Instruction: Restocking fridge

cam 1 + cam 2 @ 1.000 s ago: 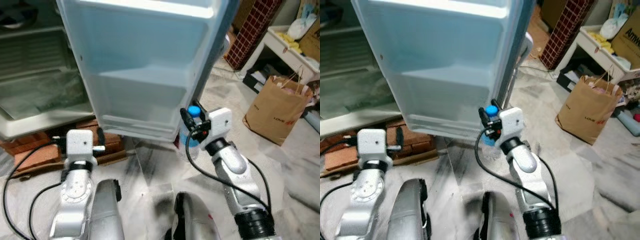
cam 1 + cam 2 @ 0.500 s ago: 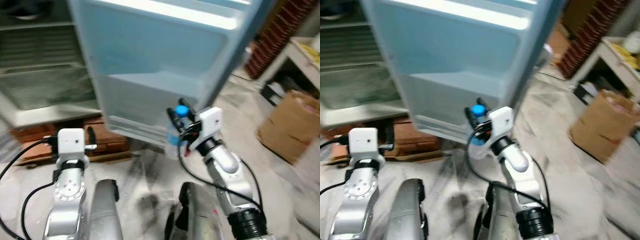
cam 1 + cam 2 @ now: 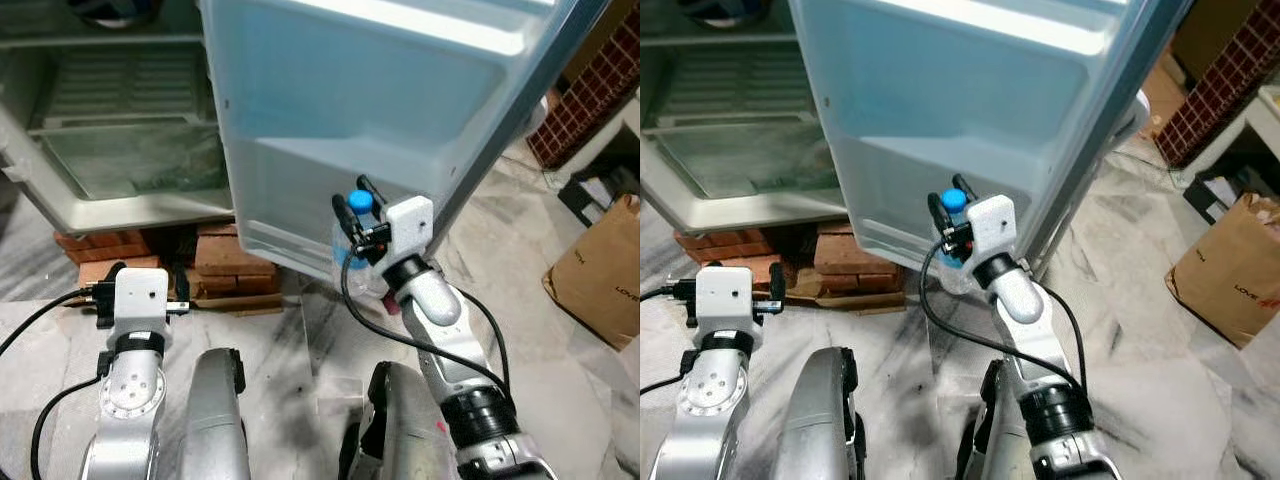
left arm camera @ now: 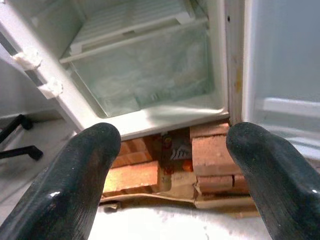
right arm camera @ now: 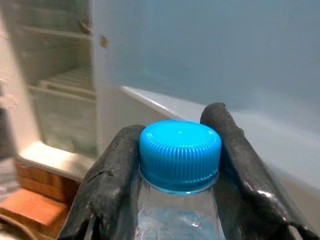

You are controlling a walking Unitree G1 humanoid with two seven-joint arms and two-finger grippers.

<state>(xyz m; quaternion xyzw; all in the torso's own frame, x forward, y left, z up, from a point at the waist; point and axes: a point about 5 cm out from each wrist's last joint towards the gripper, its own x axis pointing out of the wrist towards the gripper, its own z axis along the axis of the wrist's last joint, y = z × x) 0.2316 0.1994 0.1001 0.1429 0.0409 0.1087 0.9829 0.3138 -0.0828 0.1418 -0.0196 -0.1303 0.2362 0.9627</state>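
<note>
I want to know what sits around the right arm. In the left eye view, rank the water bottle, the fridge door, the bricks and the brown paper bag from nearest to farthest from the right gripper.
1. Water bottle: clamped in the right gripper.
2. Fridge door: just behind the bottle.
3. Bricks: on the floor under the fridge, to the gripper's left.
4. Brown paper bag: far right, on the floor.

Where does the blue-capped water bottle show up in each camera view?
Left eye view: blue-capped water bottle centre, in the right gripper, against the fridge door.
Right eye view: just left of centre.
Left wrist view: not in it.
Right wrist view: cap between the fingers.
Shared landmark: the fridge door.
</note>
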